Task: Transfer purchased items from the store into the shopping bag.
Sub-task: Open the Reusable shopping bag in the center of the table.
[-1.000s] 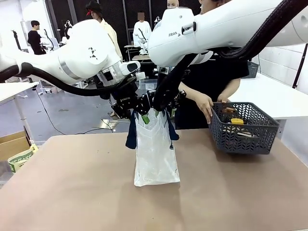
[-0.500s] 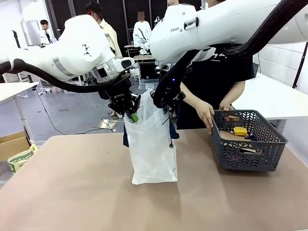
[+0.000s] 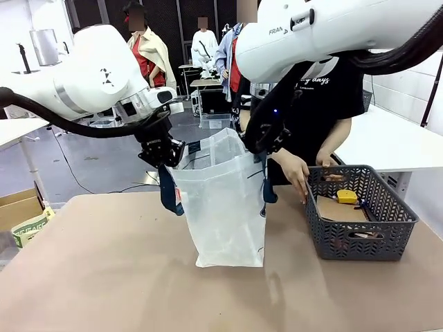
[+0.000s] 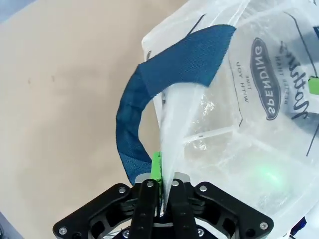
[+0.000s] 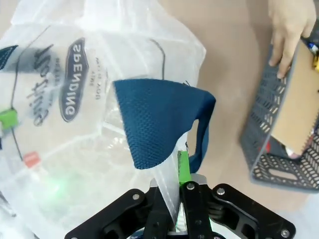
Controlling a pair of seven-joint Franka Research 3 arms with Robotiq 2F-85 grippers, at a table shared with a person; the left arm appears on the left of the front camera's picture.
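Note:
The shopping bag (image 3: 225, 207), translucent white with navy handles, stands on the table with its mouth pulled wide. My left gripper (image 3: 168, 158) is shut on the bag's left rim; in the left wrist view the left gripper (image 4: 160, 175) pinches the plastic (image 4: 219, 124) beside a navy strap. My right gripper (image 3: 266, 145) is shut on the right rim; the right wrist view has the right gripper (image 5: 180, 174) clamping the film (image 5: 75, 129) under the other strap. The store (image 3: 360, 225), a dark grey basket, sits to the right, holding a yellow box (image 3: 347, 196) and brown packets (image 3: 339, 207). A person's hand (image 3: 299, 173) rests on the basket's rim.
The person stands at the far side behind the basket. A cardboard box (image 3: 21, 211) sits off the table at the left. Bare tan tabletop (image 3: 104, 277) lies in front of and left of the bag.
Both grippers closed on the bag's rim and drew apart, opening the bag's mouth wide. The bag shifted slightly right. The basket moved a little nearer and lower on the table.

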